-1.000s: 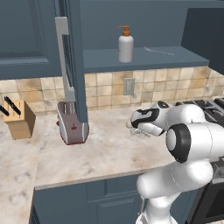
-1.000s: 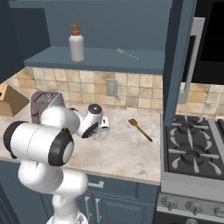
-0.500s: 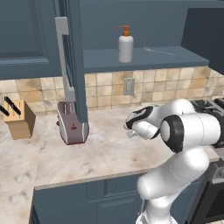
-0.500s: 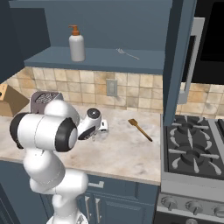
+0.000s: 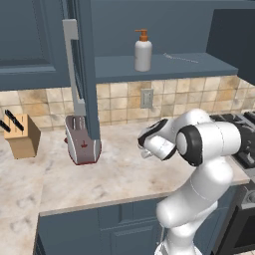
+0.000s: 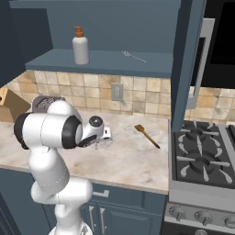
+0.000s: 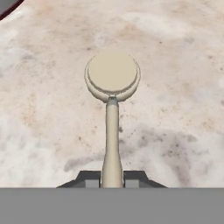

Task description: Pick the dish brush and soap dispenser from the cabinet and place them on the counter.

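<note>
My gripper [image 7: 112, 178] is shut on the handle of the dish brush [image 7: 112, 75], a pale tan stick with a round whitish head. The head hangs close over the beige marbled counter [image 7: 175, 87]; I cannot tell whether it touches. From the base, the hand [image 5: 149, 144] sits low over the counter [image 5: 114, 174] in front of the wall outlet. The soap dispenser [image 5: 143, 51], white with an orange pump, stands upright on the shelf of the open cabinet [image 5: 169, 68], well above the gripper. It stands at the left of that shelf in the right base view [image 6: 81, 46].
A toaster [image 5: 82, 144] and a knife block [image 5: 20, 137] stand to the left on the counter. The open cabinet door [image 5: 82, 74] hangs above the toaster. An orange-brown utensil [image 6: 147, 136] lies near the stove [image 6: 202, 160]. A thin grey fork [image 6: 134, 57] rests on the shelf.
The arm has folded closer in, and the hand with the brush has drifted slightly left and lower over the counter. The grip has stayed shut.
</note>
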Controlling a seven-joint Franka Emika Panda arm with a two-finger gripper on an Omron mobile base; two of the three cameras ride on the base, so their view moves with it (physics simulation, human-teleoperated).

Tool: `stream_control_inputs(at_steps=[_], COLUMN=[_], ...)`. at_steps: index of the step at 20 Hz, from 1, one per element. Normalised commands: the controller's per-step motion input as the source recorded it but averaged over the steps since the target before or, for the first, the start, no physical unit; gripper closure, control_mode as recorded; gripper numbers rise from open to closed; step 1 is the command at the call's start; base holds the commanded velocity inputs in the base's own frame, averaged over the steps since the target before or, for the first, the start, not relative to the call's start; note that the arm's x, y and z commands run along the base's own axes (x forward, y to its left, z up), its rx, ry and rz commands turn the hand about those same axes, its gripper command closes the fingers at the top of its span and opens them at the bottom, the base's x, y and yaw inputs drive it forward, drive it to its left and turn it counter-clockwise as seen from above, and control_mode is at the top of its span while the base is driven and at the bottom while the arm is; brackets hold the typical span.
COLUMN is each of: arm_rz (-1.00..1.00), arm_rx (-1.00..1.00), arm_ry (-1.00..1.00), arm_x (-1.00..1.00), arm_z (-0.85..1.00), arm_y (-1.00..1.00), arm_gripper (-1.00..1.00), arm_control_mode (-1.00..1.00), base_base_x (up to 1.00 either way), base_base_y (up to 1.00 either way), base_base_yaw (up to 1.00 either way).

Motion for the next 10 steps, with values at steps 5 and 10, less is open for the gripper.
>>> stream_control_inputs(at_steps=[5,10], arm_rz=[0.0,0.0], arm_rx=[0.0,0.0], arm_ry=[0.0,0.0], arm_x=[0.08,0.05], arm_z=[-0.13,-0.06], arm_y=[0.11,0.05], arm_gripper=[-1.0,-1.0], arm_control_mode=[-1.0,-1.0], base_base_x=[0.0,0.0], base_base_y=[0.0,0.0], base_base_yaw=[0.0,0.0])
